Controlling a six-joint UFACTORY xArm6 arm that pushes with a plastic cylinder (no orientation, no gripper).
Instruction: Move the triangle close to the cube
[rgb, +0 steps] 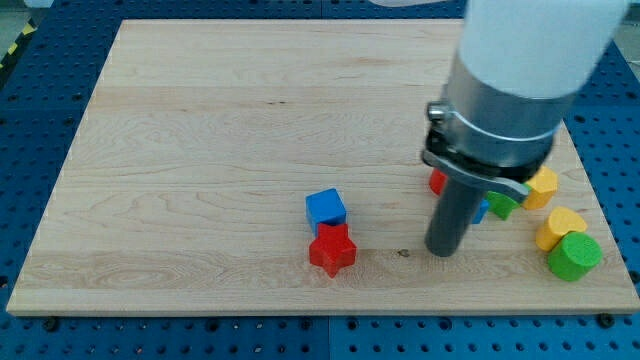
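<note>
A blue cube (325, 208) sits on the wooden board (220, 150) at the lower middle, with a red star (332, 250) touching its lower side. My tip (441, 253) rests on the board to the right of the star, well apart from it. Just right of the rod a sliver of a blue block (483, 210) shows; the rod hides most of it and its shape cannot be made out. A red block (437, 182) peeks out at the rod's left, mostly hidden.
A green block (504, 205) lies right of the rod. A yellow block (542, 187), a second yellow block (560, 228) and a green cylinder (574, 256) cluster near the board's right edge. The arm's body covers the upper right.
</note>
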